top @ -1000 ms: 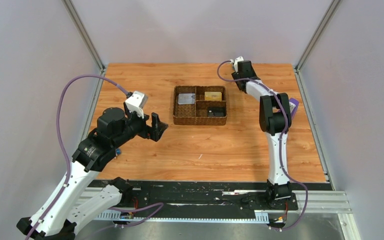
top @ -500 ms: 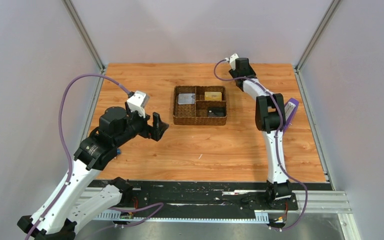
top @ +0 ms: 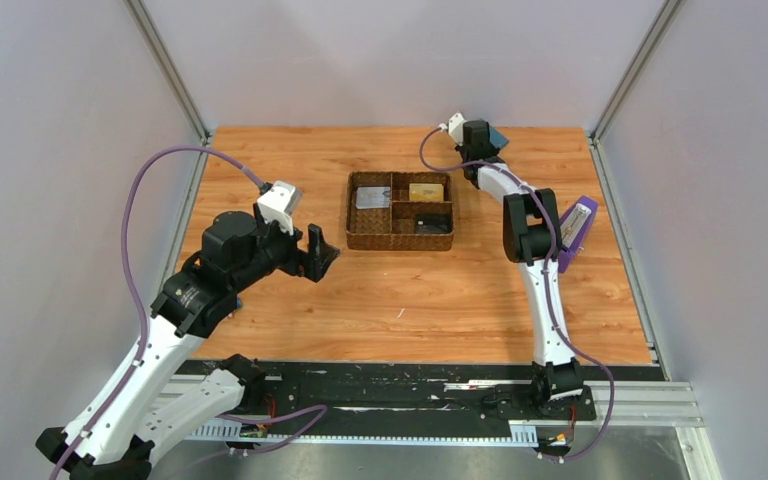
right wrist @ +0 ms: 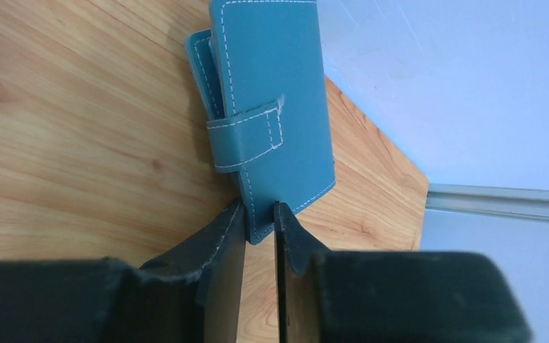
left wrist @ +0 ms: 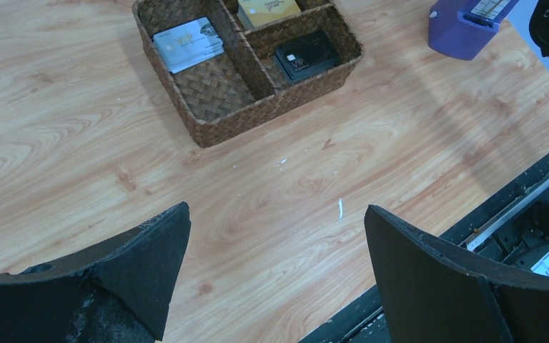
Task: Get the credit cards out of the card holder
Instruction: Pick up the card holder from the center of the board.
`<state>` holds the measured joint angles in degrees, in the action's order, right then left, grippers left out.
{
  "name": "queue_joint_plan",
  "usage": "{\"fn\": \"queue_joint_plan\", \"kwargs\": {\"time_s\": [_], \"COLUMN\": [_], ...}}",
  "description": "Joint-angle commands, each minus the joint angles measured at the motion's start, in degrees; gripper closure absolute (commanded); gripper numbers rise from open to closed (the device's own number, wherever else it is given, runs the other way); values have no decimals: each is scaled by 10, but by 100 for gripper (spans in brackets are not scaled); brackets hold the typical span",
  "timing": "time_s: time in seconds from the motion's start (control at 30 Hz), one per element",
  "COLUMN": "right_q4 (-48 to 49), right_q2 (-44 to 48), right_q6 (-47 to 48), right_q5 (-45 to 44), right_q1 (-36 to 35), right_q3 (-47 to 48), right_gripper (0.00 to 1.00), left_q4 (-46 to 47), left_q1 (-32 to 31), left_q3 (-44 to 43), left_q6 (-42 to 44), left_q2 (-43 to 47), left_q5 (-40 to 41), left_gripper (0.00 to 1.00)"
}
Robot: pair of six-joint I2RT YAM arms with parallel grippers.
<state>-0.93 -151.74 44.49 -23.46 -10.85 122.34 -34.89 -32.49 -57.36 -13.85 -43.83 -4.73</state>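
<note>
Three small stacks of credit cards (left wrist: 186, 44) already lie in the woven tray (left wrist: 271, 107), a silver one, a gold one and a black one, each in its own compartment; the emptying looks largely done, though the card holder (right wrist: 271, 107) is folded with its strap across, so whether any card remains inside cannot be told. The right gripper (right wrist: 261, 225) pinches the holder by its lower edge at the far right corner of the table (top: 410, 290); whether the holder rests on the wood or hangs just clear is unclear. The left gripper (left wrist: 275, 214) waits left of the tray, fingers spread wide and holding nothing. The next move probably calls for a gentle set-down and release, or a carry toward the centre if the holder must be reopened. Against a second ago, the right wrist has swung leftward, so the teal holder now shows beyond it; the purple metronome (top: 572, 230) is more exposed; the left arm has barely shifted.
</note>
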Motion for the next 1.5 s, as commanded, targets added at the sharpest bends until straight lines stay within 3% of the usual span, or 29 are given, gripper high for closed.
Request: {"fn": "queue_joint_plan", "kwargs": {"time_s": [0.0, 0.13, 0.47, 0.73, 1.0, 1.23, 1.47], "right_q4": [40, 49, 70, 33, -87, -272, -424], "right_q2": [-4, 11, 90, 205, 316, 414, 540], "right_q6": [25, 31, 3, -120, -240, -368, -515], "right_q5": [-1, -3, -17, -29, -49, -82, -44], "right_q1": [-6, -7, -8, -11, -22, -48, -92], "right_q3": [-1, -18, -120, -241, -312, -295, -343], "right_gripper": [87, 100, 100, 100, 100, 100, 100], "left_q4": [20, 19, 18, 14, 9, 6, 5], "left_q1": [0, 0, 0, -1, 0, 0, 0], "left_q3": [1, 1, 1, 1, 3, 4, 6], "left_q6": [-6, -6, -5, -3, 0, -2, -9], "left_q2": [0, 1, 5, 6, 11, 11, 10], "left_q5": [-10, -7, -2, 13, 35, 46, 46], "left_gripper": [0, 0, 0, 0, 0, 0, 0]}}
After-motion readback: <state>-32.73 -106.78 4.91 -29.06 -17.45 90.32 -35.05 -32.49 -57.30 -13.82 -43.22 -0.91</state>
